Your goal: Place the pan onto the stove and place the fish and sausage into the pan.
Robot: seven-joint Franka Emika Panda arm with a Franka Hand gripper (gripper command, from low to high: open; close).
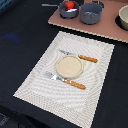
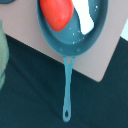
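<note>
On the flat pinkish-brown stove slab (image 1: 100, 27), at the exterior view's upper left, the shallow round blue-grey pan (image 1: 68, 10) is seen resting, its long thin handle (image 2: 66, 87) jutting over the dark table (image 1: 20, 40). Inside it, the bright red rounded sausage (image 2: 55, 12) and the small white fish (image 2: 84, 17) lie close together. No gripper is shown, so its state cannot be told. Any withdrawal is best made straight upward, clear of the handle.

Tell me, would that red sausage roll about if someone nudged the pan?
Probably a little. The sausage looks smooth and rounded, so it may roll or slide. The pan is shallow, yet its raised rim should likely keep it in. The fish lies right beside it and might block rolling that way.
</note>
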